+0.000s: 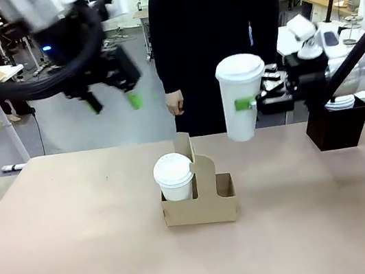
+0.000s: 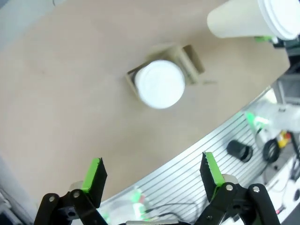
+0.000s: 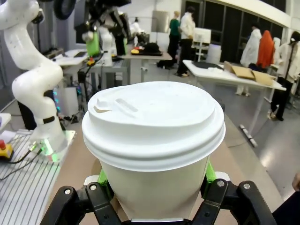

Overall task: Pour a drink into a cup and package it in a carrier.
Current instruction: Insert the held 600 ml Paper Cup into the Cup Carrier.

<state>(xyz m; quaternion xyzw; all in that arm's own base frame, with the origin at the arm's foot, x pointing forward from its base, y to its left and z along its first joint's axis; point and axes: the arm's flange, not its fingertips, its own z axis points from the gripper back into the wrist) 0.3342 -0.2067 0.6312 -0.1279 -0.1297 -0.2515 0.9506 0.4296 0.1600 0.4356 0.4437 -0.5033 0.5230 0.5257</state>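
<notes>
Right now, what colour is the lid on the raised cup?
White lid, clearest in the right wrist view.

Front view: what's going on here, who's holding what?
The right gripper is clamped on a lidded white cup, held in the air right of and above the carrier. One lidded cup already sits in the carrier's left slot. The left gripper hangs open and empty, high over the table. A person stands behind.

Black box (image 1: 337, 128) with white lids (image 1: 339, 103), table's (image 1: 82, 250) far right.
</notes>
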